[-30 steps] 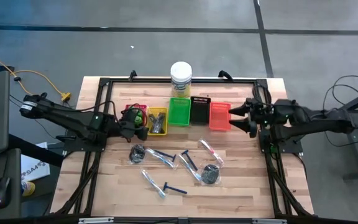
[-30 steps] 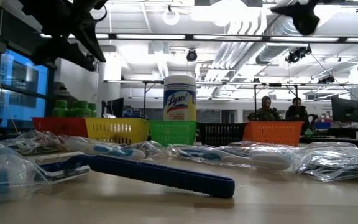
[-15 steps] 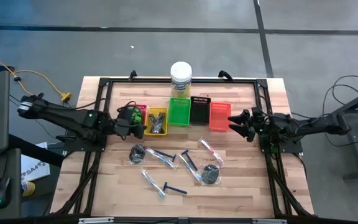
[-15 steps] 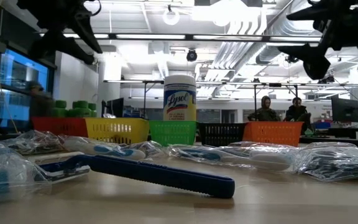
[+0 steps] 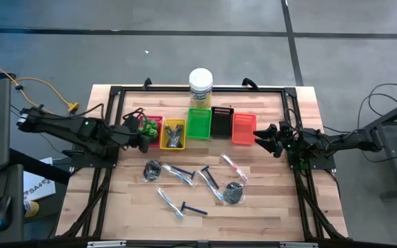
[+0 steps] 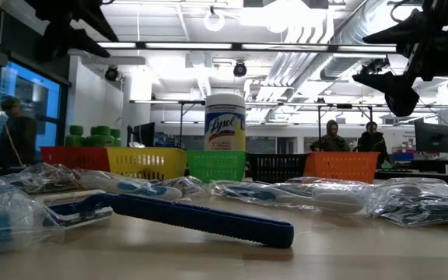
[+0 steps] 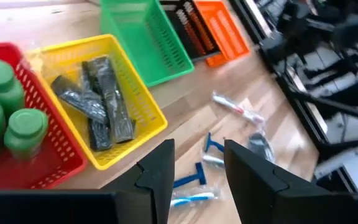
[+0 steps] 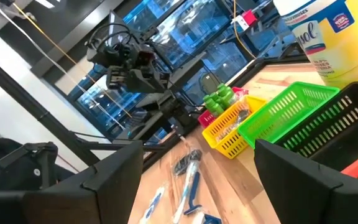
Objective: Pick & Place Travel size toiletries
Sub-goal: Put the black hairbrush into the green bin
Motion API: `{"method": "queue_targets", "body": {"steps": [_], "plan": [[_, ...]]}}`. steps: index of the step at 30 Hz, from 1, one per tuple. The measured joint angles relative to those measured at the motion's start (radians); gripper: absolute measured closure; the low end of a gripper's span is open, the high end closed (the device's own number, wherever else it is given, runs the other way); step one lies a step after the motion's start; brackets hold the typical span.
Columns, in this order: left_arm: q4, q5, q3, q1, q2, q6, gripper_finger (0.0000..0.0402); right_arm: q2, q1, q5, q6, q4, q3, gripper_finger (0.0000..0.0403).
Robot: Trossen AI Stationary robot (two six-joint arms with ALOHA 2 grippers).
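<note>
From the wide-open, empty right gripper [image 5: 261,140], the clear-sleeved stick [image 5: 233,167] lies nearest, slanting away from the orange tray [image 5: 243,127]; left gripper [image 5: 140,138] half-parted, empty.

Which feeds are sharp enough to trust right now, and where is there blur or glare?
High view: evenly lit, sharp, no hard shadows. Low view: bright ceiling lights wash out the background, both arms read as silhouettes; the blue razor is sharp, the nearest sleeved items soft. Left wrist view: green pots and the far arm are blurred. Right wrist view: the jar is overexposed, its own fingers soft.
</note>
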Motion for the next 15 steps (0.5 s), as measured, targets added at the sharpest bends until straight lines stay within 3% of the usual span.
{"method": "queue_targets", "body": {"steps": [7,11,15], "plan": [[0.079,0.156,0.0,0.0,-0.035,0.198,0.0268,0.0,0.0,0.004,-0.001,0.003,0.0,0.0109],[0.059,0.239,0.0,0.0,-0.046,0.176,0.0268,0.0,0.0,0.003,-0.001,0.003,0.0,0.0109],[-0.04,0.293,0.0,0.0,-0.045,0.041,0.0268,0.0,0.0,0.003,-0.001,0.003,0.0,0.0109]]}}
